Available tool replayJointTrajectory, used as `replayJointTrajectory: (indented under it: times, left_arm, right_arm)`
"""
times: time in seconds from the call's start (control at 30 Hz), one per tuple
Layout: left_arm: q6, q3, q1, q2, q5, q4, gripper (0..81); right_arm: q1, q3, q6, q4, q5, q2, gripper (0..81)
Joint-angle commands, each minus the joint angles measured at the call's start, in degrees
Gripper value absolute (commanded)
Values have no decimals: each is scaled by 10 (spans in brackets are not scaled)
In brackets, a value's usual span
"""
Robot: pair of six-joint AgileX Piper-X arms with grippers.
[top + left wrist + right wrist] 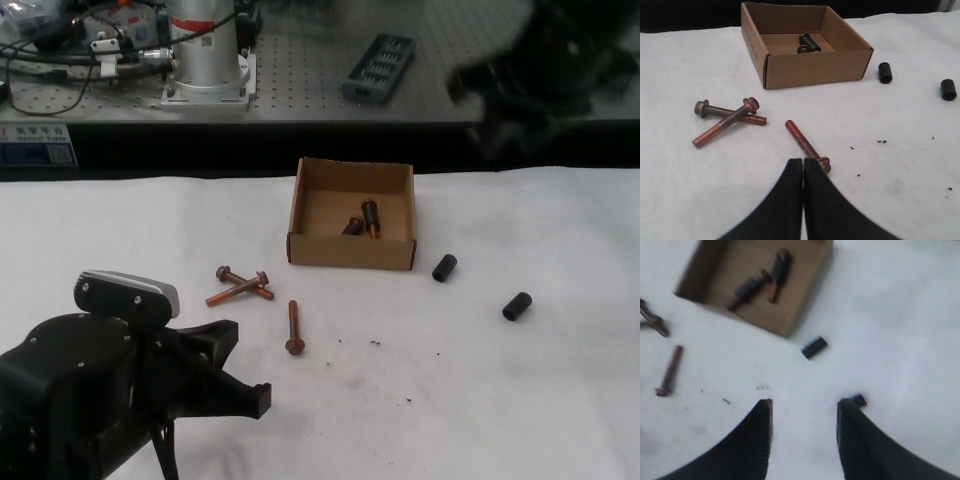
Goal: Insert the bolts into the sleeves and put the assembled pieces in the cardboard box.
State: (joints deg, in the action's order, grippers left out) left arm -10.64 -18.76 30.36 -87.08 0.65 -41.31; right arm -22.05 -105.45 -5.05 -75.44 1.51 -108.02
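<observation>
When counted: three loose bolts (720, 129), two loose sleeves (884, 73), two assembled pieces (807, 42) in cardboard box (815, 70). Left gripper (803, 165) pinched closed, empty, just near of nearest bolt (806, 145); right gripper (804, 407) spread, right sleeve (857, 400) beside fingertip.

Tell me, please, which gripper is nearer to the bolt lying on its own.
Left. The left gripper is shut right beside the head of the lone bolt; the right gripper is open beside a sleeve, farther off.

The bench's white covering (520, 400) carries an open cardboard box (350, 252). Left of its front lie two crossed bolts (243, 286), copper-coloured, with a third bolt (294, 327) near them. A black sleeve (444, 268) lies just beside the box's right corner and another sleeve (516, 306) farther right. Dark specks (375, 342) are scattered on the covering.
</observation>
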Motion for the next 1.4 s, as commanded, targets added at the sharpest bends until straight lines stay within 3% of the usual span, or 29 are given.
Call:
replayJointTrajectory:
  times: [0.0, 0.17, 0.4, 0.6, 0.93, 1.1, 1.2, 1.23, 1.37]
  left_arm:
    - [7, -6, 1, 7, 3, 0, 7]
    - [7, -6, 1, 7, 3, 1, 7]
    - [7, -6, 1, 7, 3, 1, 7]
    - [7, -6, 1, 7, 7, 1, 7]
    - [7, -6, 1, 7, 29, -4, 7]
    - [7, -6, 1, 7, 31, -8, 7]
    - [7, -6, 1, 7, 31, -8, 7]
    - [7, -6, 1, 7, 31, -8, 7]
    - [7, -6, 1, 7, 31, -8, 7]
  right_arm:
    - [20, 51, -69, -15, -9, -3, 344]
    - [27, 158, -122, 99, -9, -3, 398]
    - [30, 242, -189, 247, -9, -5, 397]
    - [36, 287, -225, 293, -61, -13, 397]
    - [39, 326, -247, 350, -59, -46, 390]
    - [39, 327, -245, 367, -59, -66, 304]
    - [39, 327, -225, 369, -59, -68, 145]
    - [39, 327, -216, 367, -59, -68, 50]
    - [37, 327, -182, 361, -44, -57, 73]
